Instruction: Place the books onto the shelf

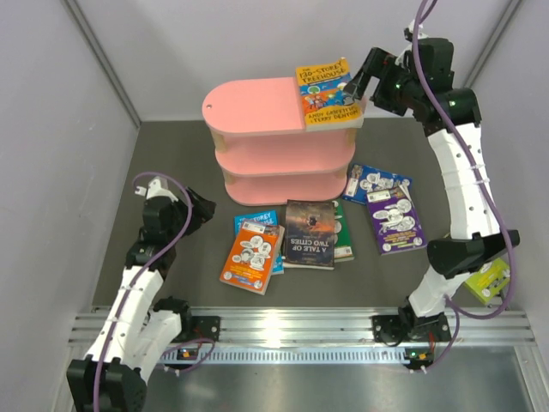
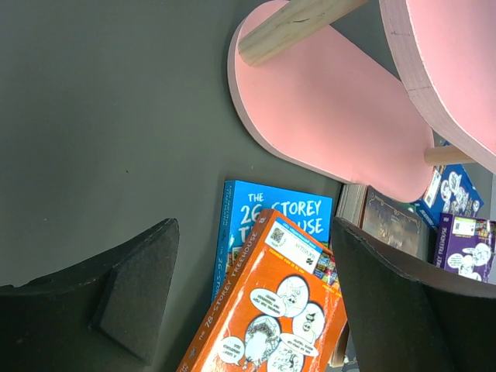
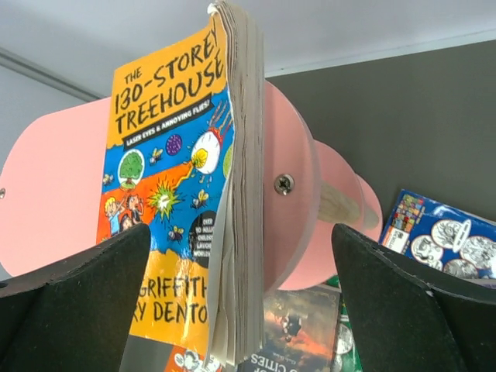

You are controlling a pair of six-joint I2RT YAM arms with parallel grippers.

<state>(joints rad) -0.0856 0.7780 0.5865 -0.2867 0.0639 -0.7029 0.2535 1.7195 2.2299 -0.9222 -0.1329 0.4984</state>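
Right gripper (image 1: 359,83) wide around yellow book (image 1: 323,93)

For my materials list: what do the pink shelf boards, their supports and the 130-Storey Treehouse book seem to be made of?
Shelf boards: probably painted wood or fibreboard, matte pink, with a screw set into one. Supports: bare pale wood, faint grain. 130-Storey Treehouse book: paperback, printed card cover, yellowed paper page edges.

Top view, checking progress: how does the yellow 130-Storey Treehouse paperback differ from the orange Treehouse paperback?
The yellow 130-Storey Treehouse paperback lies on the pink shelf's top board; the orange Treehouse paperback lies on the dark table. The yellow one rests alone; the orange one overlaps a blue paperback. The yellow one lies front cover up, the orange one back cover up.
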